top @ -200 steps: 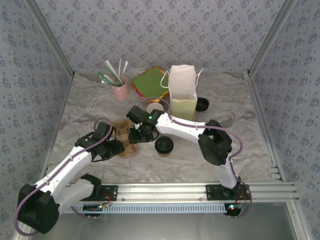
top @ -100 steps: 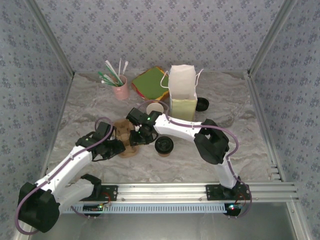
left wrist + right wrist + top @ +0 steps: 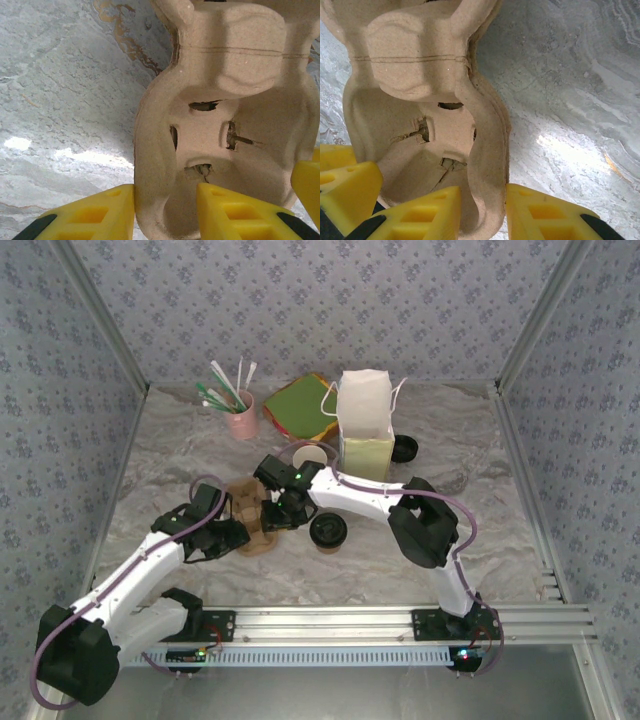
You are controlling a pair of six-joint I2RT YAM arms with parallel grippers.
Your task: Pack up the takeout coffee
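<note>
Centre of frame: both arms meet at the cup carrier on the desk; takeout coffee just right of it, paper bag above.

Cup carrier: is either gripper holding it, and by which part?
Both: the left gripper and the right gripper each pinch the cup carrier by a pocket's outer wall.

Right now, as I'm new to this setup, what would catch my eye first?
The left gripper and right gripper each clamp a wall of the brown cup carrier, left of the table's centre. Just to its right stands the black-lidded takeout coffee, with the white paper bag upright behind.
</note>
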